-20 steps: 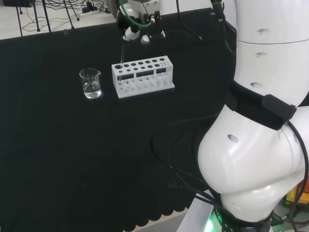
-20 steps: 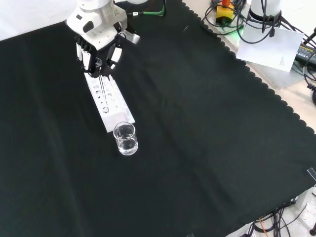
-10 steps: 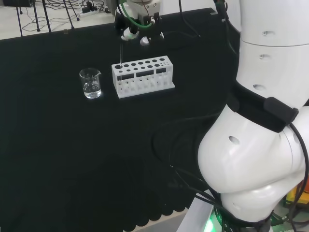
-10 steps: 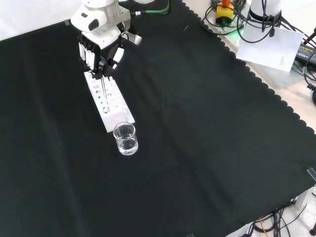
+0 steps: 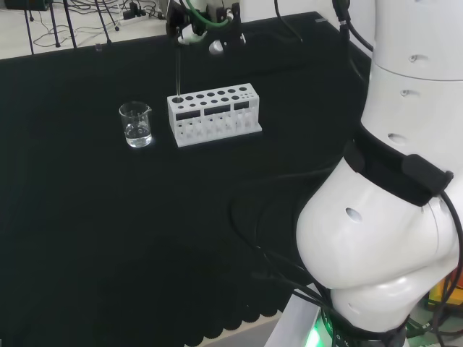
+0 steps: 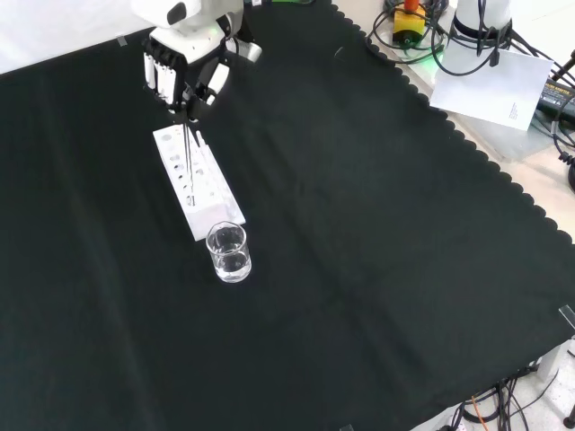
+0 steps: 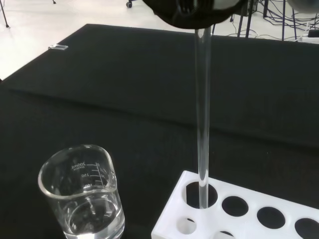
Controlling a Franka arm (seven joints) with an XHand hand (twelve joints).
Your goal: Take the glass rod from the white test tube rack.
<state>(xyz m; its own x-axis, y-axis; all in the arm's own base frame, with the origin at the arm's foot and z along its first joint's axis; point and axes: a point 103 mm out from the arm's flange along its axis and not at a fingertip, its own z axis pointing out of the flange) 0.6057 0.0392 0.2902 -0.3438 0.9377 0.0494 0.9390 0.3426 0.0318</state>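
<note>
The white test tube rack (image 5: 214, 114) (image 6: 198, 184) (image 7: 239, 214) stands on the black cloth. A clear glass rod (image 7: 202, 109) (image 5: 178, 72) (image 6: 187, 144) hangs upright with its lower end still in the rack's end hole, the one nearest the beaker. The hand (image 5: 197, 22) (image 6: 184, 67) (image 7: 192, 11) is above the rack, its fingers curled round the rod's top.
A glass beaker (image 5: 136, 124) (image 6: 228, 252) (image 7: 82, 194) with a little clear liquid stands just beside the rack's end. The arm's big white links (image 5: 391, 181) take up the head view's right. Cables and a white sheet (image 6: 490, 85) lie off the cloth's edge.
The hand has risen above the rack, drawing the rod up with it. Rack and beaker have stayed put.
</note>
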